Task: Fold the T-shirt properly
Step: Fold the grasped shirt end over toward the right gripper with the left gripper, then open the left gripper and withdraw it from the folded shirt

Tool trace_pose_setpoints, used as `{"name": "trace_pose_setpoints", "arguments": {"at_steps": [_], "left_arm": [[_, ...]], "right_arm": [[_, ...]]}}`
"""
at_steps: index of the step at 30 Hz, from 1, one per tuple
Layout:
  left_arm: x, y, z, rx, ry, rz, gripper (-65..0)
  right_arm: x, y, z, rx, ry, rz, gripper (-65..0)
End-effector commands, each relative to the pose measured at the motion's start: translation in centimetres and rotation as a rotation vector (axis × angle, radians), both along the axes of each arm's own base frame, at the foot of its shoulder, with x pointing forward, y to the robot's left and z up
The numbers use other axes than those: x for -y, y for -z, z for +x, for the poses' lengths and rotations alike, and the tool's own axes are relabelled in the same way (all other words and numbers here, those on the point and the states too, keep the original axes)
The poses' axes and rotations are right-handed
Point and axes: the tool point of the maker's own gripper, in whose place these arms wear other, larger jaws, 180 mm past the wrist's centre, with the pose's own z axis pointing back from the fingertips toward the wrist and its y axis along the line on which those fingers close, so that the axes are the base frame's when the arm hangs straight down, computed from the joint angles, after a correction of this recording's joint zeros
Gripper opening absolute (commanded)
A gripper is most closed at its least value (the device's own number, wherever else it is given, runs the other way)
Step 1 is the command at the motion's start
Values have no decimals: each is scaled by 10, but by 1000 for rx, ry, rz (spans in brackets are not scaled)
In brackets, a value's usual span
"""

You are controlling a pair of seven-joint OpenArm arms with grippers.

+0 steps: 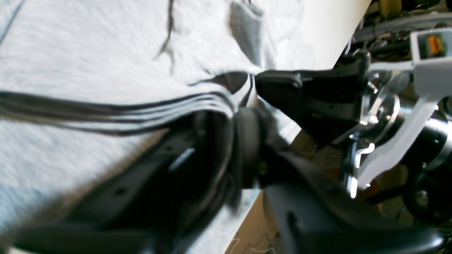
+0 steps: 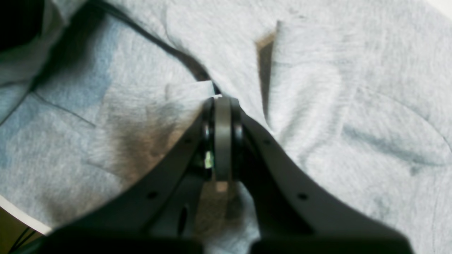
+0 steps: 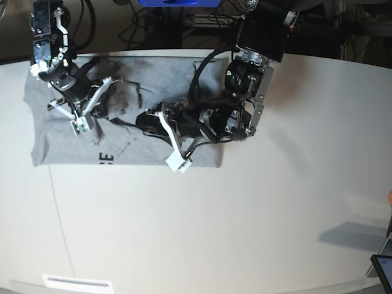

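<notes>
The heather-grey T-shirt (image 3: 61, 144) lies partly folded on the far left of the white table (image 3: 214, 220), with black lettering (image 3: 105, 158) showing at its front edge. My right gripper (image 2: 222, 100) is shut on a raised fold of the T-shirt (image 2: 353, 88); in the base view it (image 3: 113, 92) sits over the shirt's upper left part. My left gripper (image 1: 252, 106) reaches in low from the right (image 3: 142, 119). Its jaws stand apart, with stacked edges of the T-shirt (image 1: 88, 53) running into the gap between them.
The table's far edge runs just behind the shirt, with cables and equipment beyond it. A dark device (image 3: 383, 269) pokes in at the bottom right corner. Both wrist cameras' white mounts (image 3: 177, 160) hang close above the cloth.
</notes>
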Motion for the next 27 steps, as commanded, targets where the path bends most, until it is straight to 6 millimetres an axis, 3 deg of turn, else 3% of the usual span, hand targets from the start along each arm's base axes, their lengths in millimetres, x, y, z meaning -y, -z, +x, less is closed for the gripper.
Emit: {"name": "trace_pose_setpoints", "arguments": {"at_steps": [1,4,7,11,16,21,24,27], "left_arm": [[5,-15,7,35,1,-39,-442],[6,-16,7,37,2,-40,-370],[5,-20,9,78,21,-54,-341],[11,-32,13,190,94,-85,-338],[26,-63,21,372,171,-171,-339],[32,-82,17,529,289,-208,-346],[23,-77,21,537,291,-166,-348],[-8,-64,29,549,265,-34,-349]], "right_arm": [[2,-9,7,40,-1,0,-650],[2,-9,7,40,-1,0,-650],[2,-9,6,38,-3,0,-650],[1,-8,5,34,-4,1,-650],[0,-7,4,31,-7,1,-650],[-1,-7,4,32,-8,2,-650],[0,-8,4,36,-9,2,-650],[-1,-15,6,55,-18,-2,-650]]}}
